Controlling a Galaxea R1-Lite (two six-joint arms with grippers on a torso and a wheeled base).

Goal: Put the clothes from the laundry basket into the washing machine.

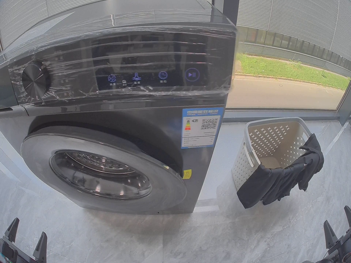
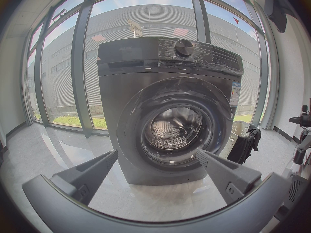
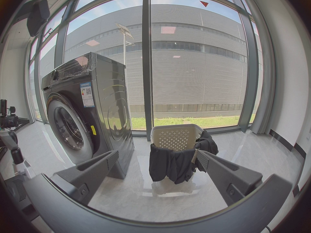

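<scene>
We see a glossy pale marble floor [image 1: 109, 238] catching daylight from tall dark-framed windows [image 3: 146, 65]. Beyond the glass stand a grey ribbed building [image 3: 194, 78], a grass strip [image 1: 292, 70] and a paved road [image 1: 285, 92]. A white wall [image 3: 285, 81] flanks the glazing.

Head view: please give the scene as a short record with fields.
washing machine: grey, front-loading, on the floor at the robot's left
door: round, looks shut
laundry basket: white, on the floor right of the machine
clothes: dark, draped over the basket's front rim
left gripper: open, empty
right gripper: open, empty
</scene>
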